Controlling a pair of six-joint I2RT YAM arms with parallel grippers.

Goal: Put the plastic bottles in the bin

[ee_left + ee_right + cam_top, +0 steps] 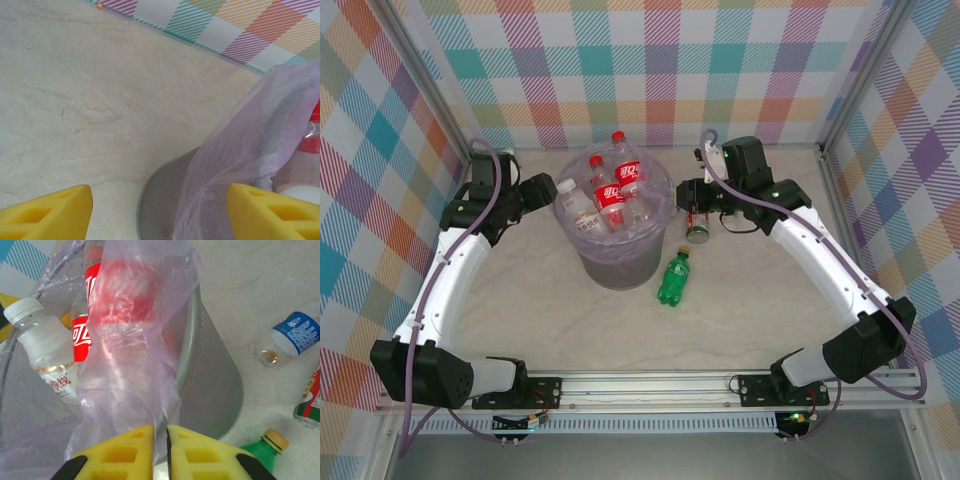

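Where the tabletop [750, 320] lay nearest the arm bases, a green bottle [673, 279] was seen lying on its side just beside the lower right of the bin [620, 262], its cap turned away from the bases. Just beyond it, a can with a red and green label [698, 230] was seen lying on the tabletop close under the right gripper [692, 200]. In the right wrist view a blue-labelled bottle [296, 333] was shown lying on its side near that can, apart from the bin's mesh wall. The right gripper's fingers [125, 452] were drawn almost together, with only a thin slit left between them. A fold of the lavender bag [135, 365] hung down the outside of the bin to that slit; whether the film was pinched could not be told. The bin itself stood upright at mid-tabletop between the two grippers. Inside it at least two red-labelled bottles [611, 198] with red caps were seen standing close together, and a white-capped bottle [575, 205] with a pale label was propped toward the left rim. The left gripper [542, 192] was held close beside that left rim. In its own wrist view its fingers [55, 212] were spread wide with nothing held, the grey wall and the bag showing between them. Beyond everything, the far edge of the tabletop was closed off by a checked wall [650, 70].
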